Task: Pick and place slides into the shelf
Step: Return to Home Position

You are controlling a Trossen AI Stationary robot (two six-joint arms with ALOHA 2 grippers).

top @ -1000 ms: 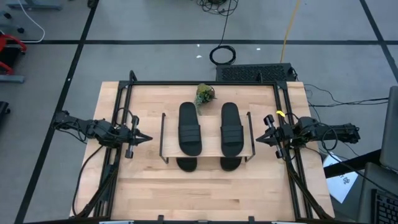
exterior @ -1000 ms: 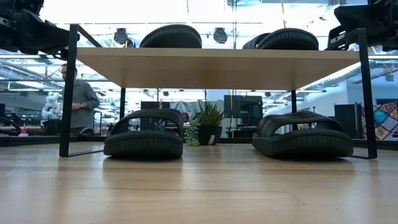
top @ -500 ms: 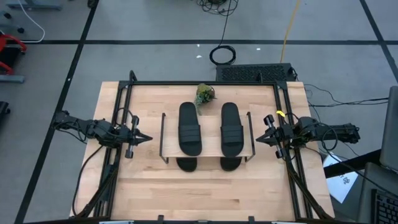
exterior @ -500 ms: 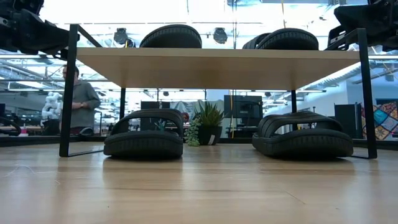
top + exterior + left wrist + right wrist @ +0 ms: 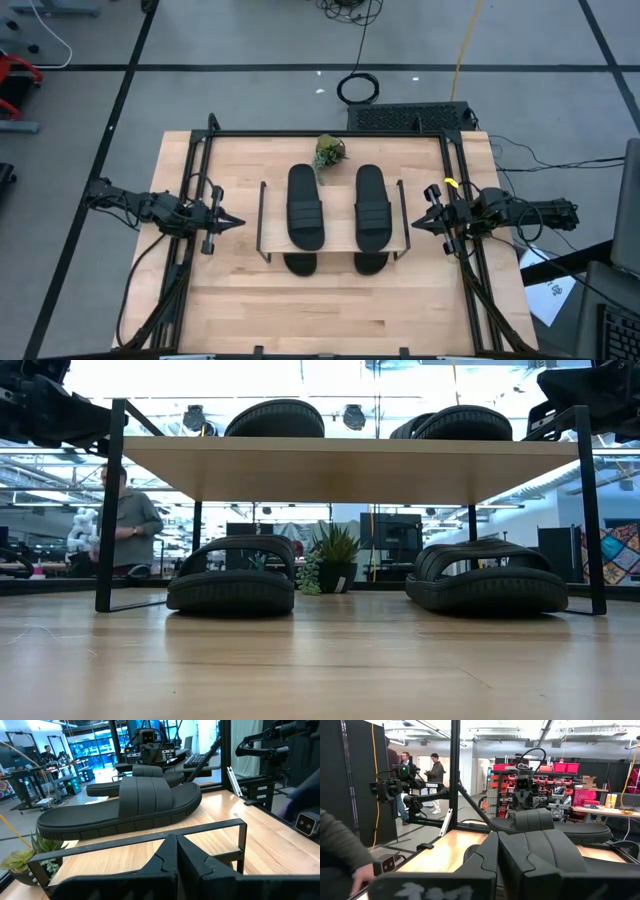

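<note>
Closed, the left claw (image 5: 228, 222) and right claw (image 5: 416, 225) are flanking the wooden two-tier shelf (image 5: 335, 243) bearing black ribbed slides (image 5: 305, 205); "TROSSEN" is showing on the left arm (image 5: 422, 787).

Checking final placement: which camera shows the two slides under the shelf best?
Low view: both lower slides show clear, end on, under the shelf board. High view catches only their ends poking out past the board. The wrist views show mainly top-tier slides, not these.
</note>
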